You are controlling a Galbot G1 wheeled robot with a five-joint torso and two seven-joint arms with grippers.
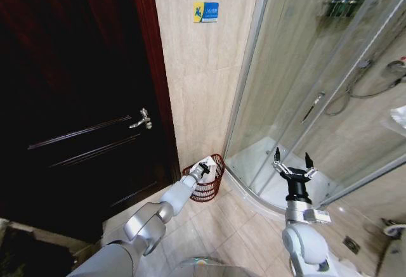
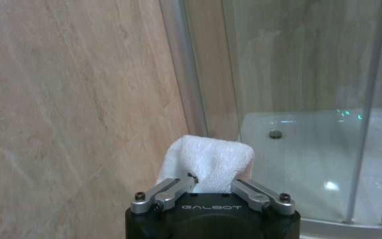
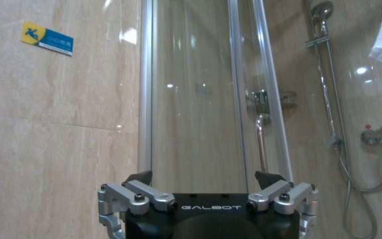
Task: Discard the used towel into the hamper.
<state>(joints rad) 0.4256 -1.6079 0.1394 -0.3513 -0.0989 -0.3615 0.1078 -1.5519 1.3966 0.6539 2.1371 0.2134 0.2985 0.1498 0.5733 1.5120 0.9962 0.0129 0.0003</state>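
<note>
A white towel (image 2: 208,162) is pinched in my left gripper (image 1: 204,167), which reaches out over the rim of the hamper (image 1: 212,187). The hamper is a round dark red openwork basket on the floor, in the corner between the tiled wall and the shower. In the left wrist view the towel (image 2: 208,162) bulges up between the fingers, with the wall and shower glass behind it. My right gripper (image 1: 293,164) is held up open, in front of the shower enclosure, away from the hamper and holding nothing.
A dark wooden door (image 1: 76,99) with a metal handle (image 1: 142,120) fills the left. A curved glass shower enclosure (image 1: 304,87) with a white tray (image 1: 254,163) stands to the right. A beige tiled wall (image 1: 203,74) lies between them. The floor is tiled.
</note>
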